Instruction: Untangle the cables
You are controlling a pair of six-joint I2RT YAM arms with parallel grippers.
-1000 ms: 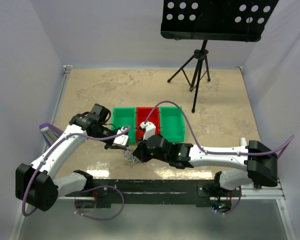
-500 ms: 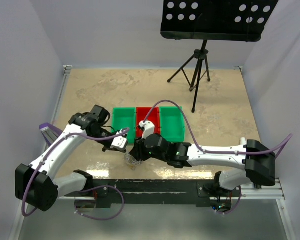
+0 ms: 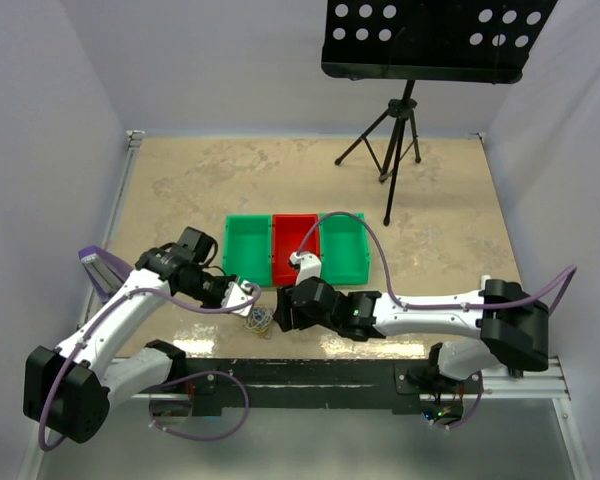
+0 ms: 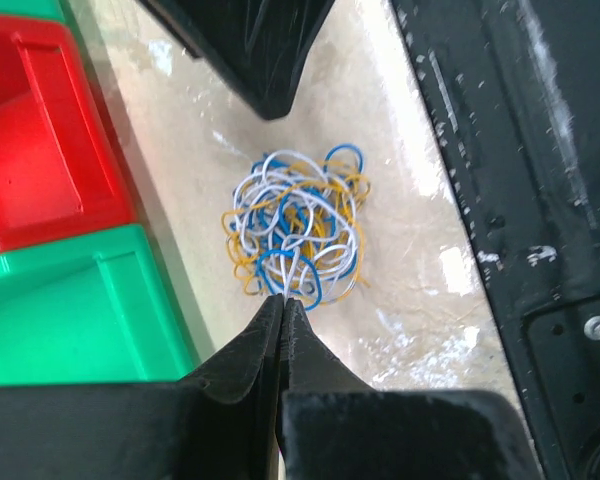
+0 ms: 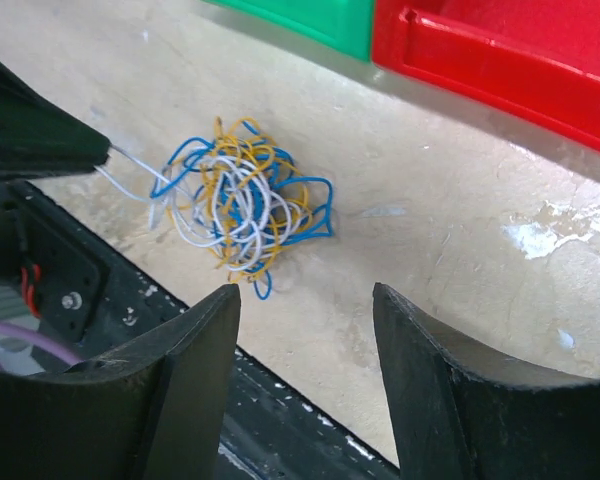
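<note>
Tangle: the cables sit as one tight ball of orange-yellow, blue and white wire on the bench, with one strand free of the rest.
Where it lies: right at the tip of the left tool and just ahead of the gap of the right tool.
Loose end: one white strand runs out of the ball, drawn fairly straight, to the left tool's tip.
Left tool: jaws together, nipping that white strand at the very tip (the rest of the ball is not in the grip).
Right tool: jaws well apart with nothing between them, hanging above the ball.
Just changed: a second ago the right tool was closed at the tangle and the left one partly apart. Now the left has shut and the right has let go, so the ball rests on the bench.
Meaning: likely a handover. With one end pinned, the free tool can pick a second strand and pull away, though the knot may simply drag along.
Beyond the tools: the red bin and green bins, apart from the cables.
</note>
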